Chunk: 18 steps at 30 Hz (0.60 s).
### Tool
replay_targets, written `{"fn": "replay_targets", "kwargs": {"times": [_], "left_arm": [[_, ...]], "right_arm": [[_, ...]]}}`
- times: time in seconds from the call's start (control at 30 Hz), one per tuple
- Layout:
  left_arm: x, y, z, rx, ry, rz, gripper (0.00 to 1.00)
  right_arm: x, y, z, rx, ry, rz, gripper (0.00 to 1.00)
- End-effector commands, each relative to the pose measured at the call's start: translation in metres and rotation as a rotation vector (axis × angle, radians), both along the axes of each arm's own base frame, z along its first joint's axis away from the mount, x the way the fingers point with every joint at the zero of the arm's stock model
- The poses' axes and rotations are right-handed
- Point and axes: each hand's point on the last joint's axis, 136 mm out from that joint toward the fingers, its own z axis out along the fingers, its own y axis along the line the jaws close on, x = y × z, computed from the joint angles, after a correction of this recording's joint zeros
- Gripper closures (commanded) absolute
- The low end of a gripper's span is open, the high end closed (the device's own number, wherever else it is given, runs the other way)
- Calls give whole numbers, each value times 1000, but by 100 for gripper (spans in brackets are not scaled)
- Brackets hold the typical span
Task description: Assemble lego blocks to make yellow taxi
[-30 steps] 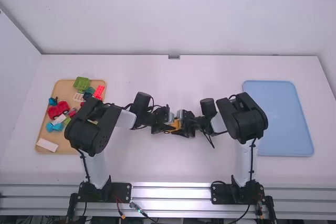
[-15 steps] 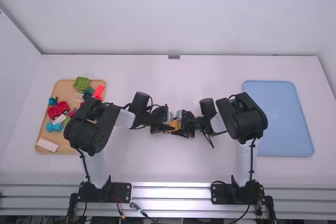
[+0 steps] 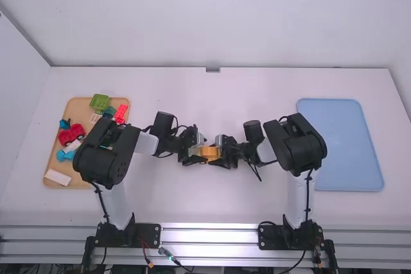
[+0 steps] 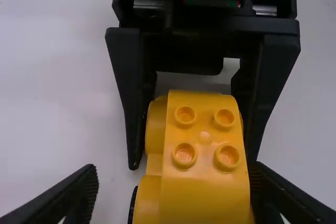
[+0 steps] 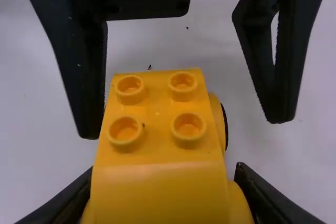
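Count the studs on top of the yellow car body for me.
4 studs, in a square on the yellow car body: two nearer the left arm, two nearer the right arm. The small bump between them isn't counted. Others underneath may be hidden.

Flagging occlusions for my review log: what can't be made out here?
High view: part of the tan tray, hidden by the left arm.
Left wrist view: one end of the yellow plastic vehicle, cut off by the edge.
Right wrist view: its underside, facing away from the camera.
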Motion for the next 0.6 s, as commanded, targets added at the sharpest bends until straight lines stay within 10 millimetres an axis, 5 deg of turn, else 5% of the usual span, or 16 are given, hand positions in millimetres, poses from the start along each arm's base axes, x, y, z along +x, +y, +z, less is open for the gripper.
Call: {"fn": "replay_targets", "kwargs": {"times": [0.0, 0.03, 0.27, 0.57], "left_arm": [[3, 5, 20, -26, -41, 8, 13], [5, 9, 24, -26, -45, 21, 1], [26, 66, 72, -67, -73, 182, 1], [48, 120, 71, -49, -16, 399, 1]], "right_arm": [[0, 0, -4, -7, 21, -5, 46], [0, 0, -4, -7, 21, -5, 46], [2, 1, -1, 5, 9, -2, 45], [41, -20, 39, 31, 51, -175, 47]]}}
